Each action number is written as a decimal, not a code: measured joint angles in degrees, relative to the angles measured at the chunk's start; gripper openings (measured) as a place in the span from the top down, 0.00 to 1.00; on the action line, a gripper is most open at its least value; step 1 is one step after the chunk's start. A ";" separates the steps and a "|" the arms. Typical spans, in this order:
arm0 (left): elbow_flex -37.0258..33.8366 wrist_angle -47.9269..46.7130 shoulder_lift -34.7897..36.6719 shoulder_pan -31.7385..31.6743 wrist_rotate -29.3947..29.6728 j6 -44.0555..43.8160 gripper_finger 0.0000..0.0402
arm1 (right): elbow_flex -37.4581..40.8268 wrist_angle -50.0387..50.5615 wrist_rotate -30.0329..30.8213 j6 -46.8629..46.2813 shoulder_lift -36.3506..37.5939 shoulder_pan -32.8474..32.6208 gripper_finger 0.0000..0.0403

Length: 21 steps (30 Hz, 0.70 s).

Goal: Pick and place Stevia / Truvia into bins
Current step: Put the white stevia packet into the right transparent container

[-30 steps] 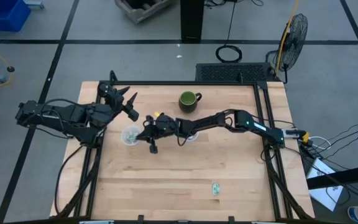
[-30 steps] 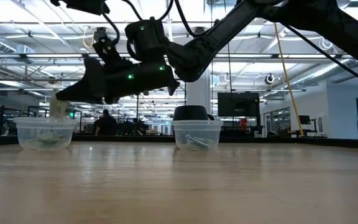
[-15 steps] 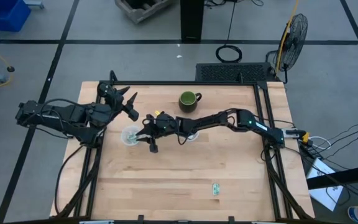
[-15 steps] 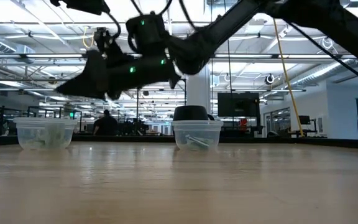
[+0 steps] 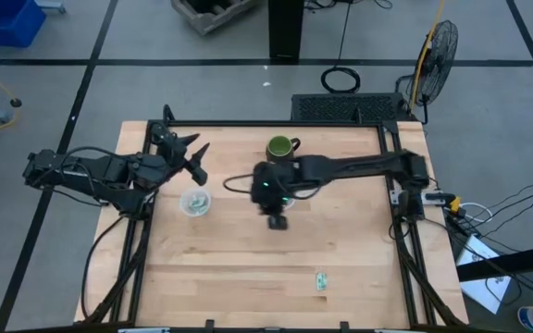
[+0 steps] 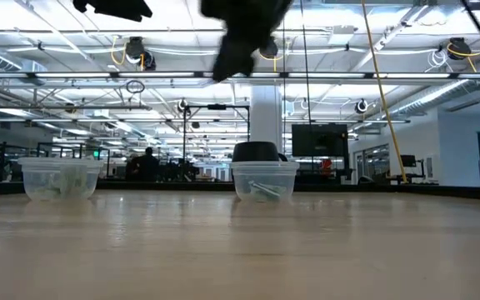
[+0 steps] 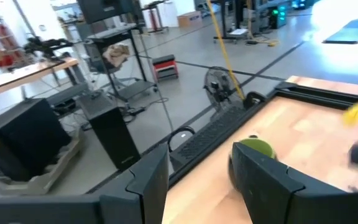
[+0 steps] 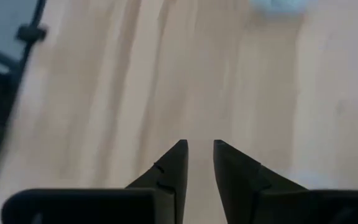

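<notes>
One pale green-and-white sachet (image 5: 321,280) lies flat near the table's near edge. Two clear cups stand on the table. The left cup (image 5: 194,202) (image 6: 55,179) and the right cup (image 6: 265,179) both hold sachets. In the high view my right arm covers most of the right cup. My right gripper (image 5: 278,221) (image 8: 201,149) hangs over bare wood just near of the right cup, fingers narrowly open, nothing between them. My left gripper (image 5: 202,163) (image 7: 197,180) waits open above the table's far left part, beyond the left cup.
A dark green mug (image 5: 282,148) (image 7: 257,148) stands near the far edge, just beyond my right arm. The black frame rail (image 5: 391,185) runs along the table's right side. Bare wood spreads between the cups and the lone sachet.
My right gripper was over the left cup with a pale sachet at its tips. The sachet left the tips. The gripper then rose and swung toward the table's right, as far as the right cup, and turned toward the near edge.
</notes>
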<state>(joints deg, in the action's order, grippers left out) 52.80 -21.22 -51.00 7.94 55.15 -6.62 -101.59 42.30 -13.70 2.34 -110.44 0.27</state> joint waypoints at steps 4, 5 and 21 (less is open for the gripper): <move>0.00 -0.14 0.00 0.01 -3.64 -1.61 0.54 | 3.84 9.99 0.10 -7.03 7.03 -4.10 0.84; 0.00 -0.30 0.00 0.00 -4.64 -1.92 0.54 | 5.79 11.31 0.14 -8.55 8.96 -5.53 0.85; 0.00 -1.71 0.00 0.00 -9.10 -4.01 0.54 | 57.06 -26.19 1.52 -58.75 32.78 -27.41 0.79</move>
<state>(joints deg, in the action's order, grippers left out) 52.80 -22.93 -51.00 7.94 46.05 -10.62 -44.52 16.11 -12.19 -56.41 -77.66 -27.14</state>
